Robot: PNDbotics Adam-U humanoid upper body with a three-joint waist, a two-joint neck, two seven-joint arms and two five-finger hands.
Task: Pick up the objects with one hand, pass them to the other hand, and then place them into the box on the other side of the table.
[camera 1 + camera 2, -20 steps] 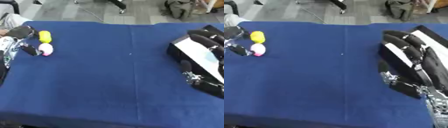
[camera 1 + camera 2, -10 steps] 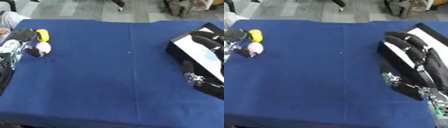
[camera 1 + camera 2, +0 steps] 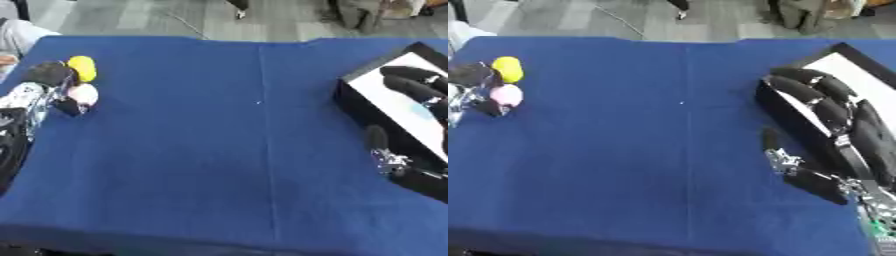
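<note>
A yellow object (image 3: 82, 67) and a pink object (image 3: 86, 93) lie close together on the blue table (image 3: 227, 150) at its far left. My left hand (image 3: 39, 92) comes in from the left edge. It is open, with a dark finger above the pink object and the thumb just below it, against its left side. A black box with a white inside (image 3: 398, 85) stands at the right edge. My right hand (image 3: 837, 117) hovers open over the box's near wall, fingers stretched toward the far side, nothing in it.
The table's far edge meets a grey floor (image 3: 219, 17) with chair legs and a bag beyond. A light sleeve (image 3: 19, 35) shows at the far left corner. Wide blue cloth lies between the two hands.
The whole picture has tilted a little, so the camera moved. My left hand stays by the pink object, fingers closer round it. The right hand remains over the box.
</note>
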